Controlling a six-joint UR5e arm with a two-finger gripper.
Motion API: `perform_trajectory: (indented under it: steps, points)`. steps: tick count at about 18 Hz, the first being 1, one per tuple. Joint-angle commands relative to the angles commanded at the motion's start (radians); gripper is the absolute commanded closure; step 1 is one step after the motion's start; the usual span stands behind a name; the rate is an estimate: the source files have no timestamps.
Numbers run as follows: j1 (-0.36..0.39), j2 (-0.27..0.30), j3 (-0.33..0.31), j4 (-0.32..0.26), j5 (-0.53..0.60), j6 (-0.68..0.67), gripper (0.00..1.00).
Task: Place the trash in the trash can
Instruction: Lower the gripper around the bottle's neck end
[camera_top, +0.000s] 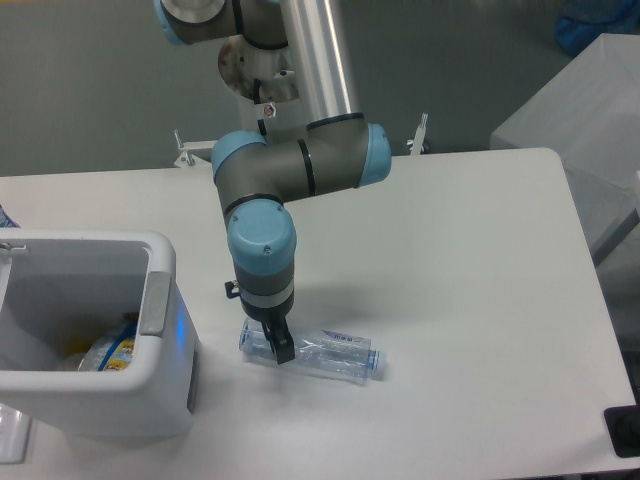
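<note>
The gripper (278, 346) is coming down above the left end of the clear bottle (315, 352), which lies flat near the tabletop's (470, 300) front edge, and I can't tell whether the fingers are clamped. The white trash can (95, 335) sits at the front-left corner, wrapper (108, 352) inside.

One bottle (320, 353), one wrapper (108, 352), one trash can (165, 385), one hand (277, 347)
</note>
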Motion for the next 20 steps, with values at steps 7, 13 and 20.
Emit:
perform_trajectory:
  steps: [7, 13, 20]
  points:
    - [-0.012, -0.043, 0.0, 0.091, 0.006, -0.026, 0.0]
    - [-0.012, -0.052, 0.003, 0.092, 0.014, -0.026, 0.0]
    - [-0.011, -0.083, 0.028, 0.088, 0.057, -0.028, 0.04]
